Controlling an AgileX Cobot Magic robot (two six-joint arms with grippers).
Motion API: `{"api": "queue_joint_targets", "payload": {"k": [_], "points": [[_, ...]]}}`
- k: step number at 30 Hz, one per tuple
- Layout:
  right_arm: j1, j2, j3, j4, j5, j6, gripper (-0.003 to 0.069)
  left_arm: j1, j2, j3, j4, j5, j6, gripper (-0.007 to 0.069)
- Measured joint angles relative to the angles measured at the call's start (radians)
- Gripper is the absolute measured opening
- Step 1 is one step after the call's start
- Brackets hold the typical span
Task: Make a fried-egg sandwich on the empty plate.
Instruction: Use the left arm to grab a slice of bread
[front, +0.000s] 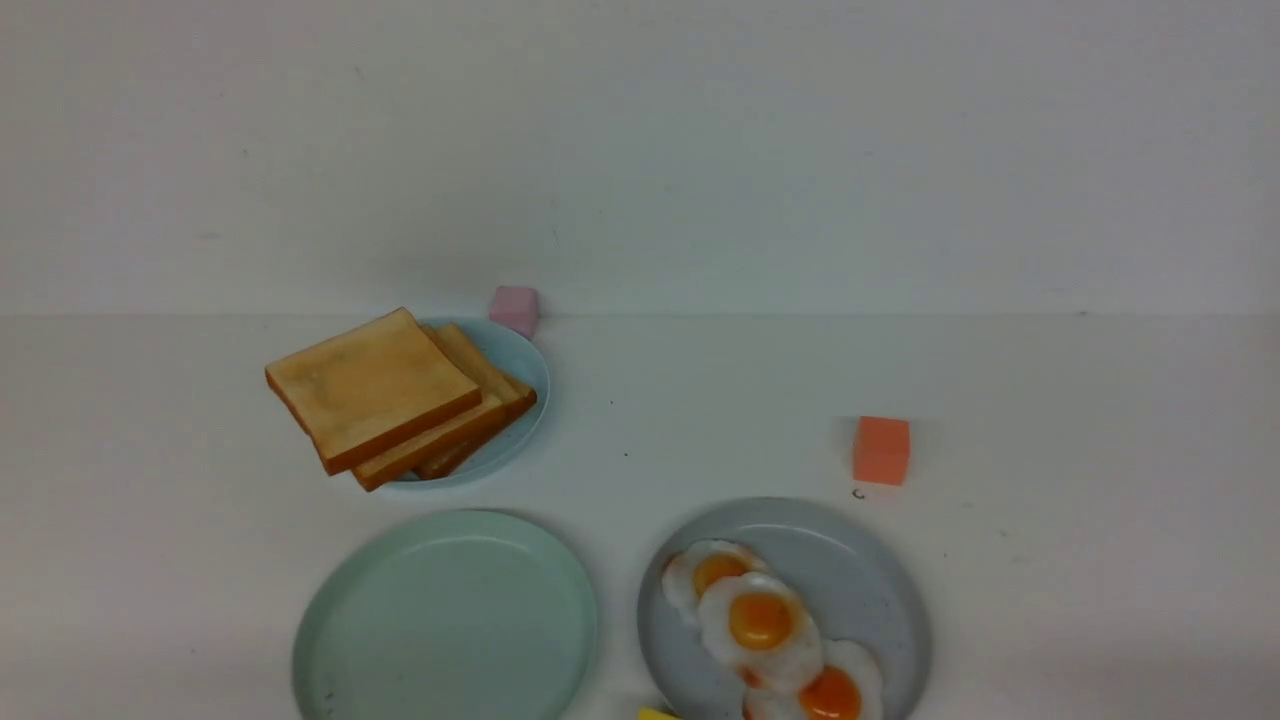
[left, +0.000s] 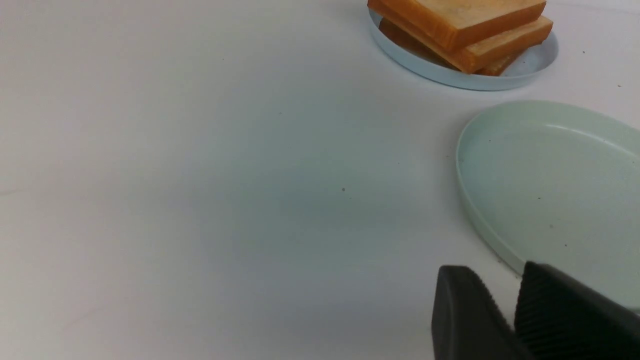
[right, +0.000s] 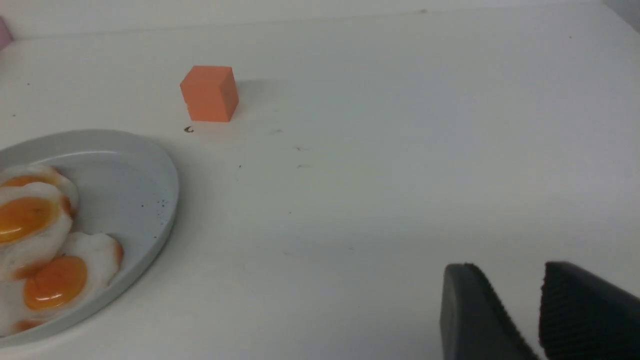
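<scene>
Three toast slices fanned on light-blue plate, top slice overhanging rim, easy to pinch. Mint-green plate bare, nearest robot, set as assembly site. Three fried eggs overlap on grey plate beside it. Left gripper low beside mint rim, right gripper over bare table; both narrow gap, holding nothing. Pink cube, orange cube apart. No legible writing.

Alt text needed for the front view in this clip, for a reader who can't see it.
An empty mint-green plate sits near the camera on a white table, beside a grey plate holding three overlapping fried eggs. Behind, stacked toast slices rest on a light-blue plate; a pink cube and an orange cube stand apart.
</scene>
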Motion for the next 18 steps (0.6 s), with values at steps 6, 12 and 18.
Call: {"api": "queue_joint_targets", "payload": {"k": [6,12,18], "points": [[0.000,0.000,0.000,0.000,0.000,0.000,0.0237,0.000,0.000,0.000,-0.003,-0.010,0.000,0.0186],[0.000,0.000,0.000,-0.016,-0.005,0.000,0.0237,0.000,0.000,0.001,-0.038,-0.201,0.000,0.0191],[0.000,0.000,0.011,-0.026,-0.112,0.000,0.0237,0.000,0.000,0.001,-0.045,-0.402,0.000,0.0196]]}}
